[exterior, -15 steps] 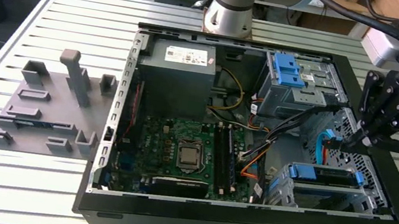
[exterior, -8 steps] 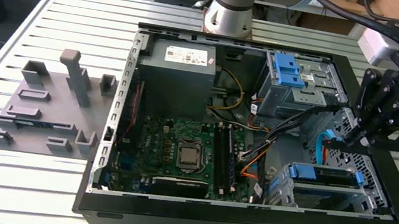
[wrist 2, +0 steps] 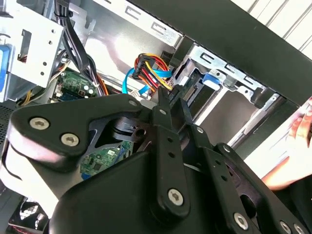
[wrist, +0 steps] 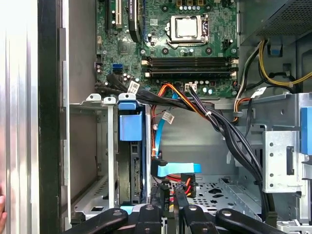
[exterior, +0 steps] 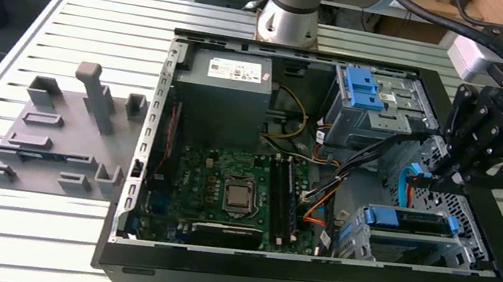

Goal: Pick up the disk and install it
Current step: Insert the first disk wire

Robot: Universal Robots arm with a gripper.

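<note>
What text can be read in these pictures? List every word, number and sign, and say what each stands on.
No text reads clearly.
White sticker on the grey box: print too small.
White tags on the black cables: blurred.
Motherboard markings: too small.
White lettering on the claw: partly hidden, unreadable.

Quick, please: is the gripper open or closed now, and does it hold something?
Black gripper: partly open, holding nothing visible; the hard drive in its blue plastic carrier frame sits in the grey metal bay.
</note>
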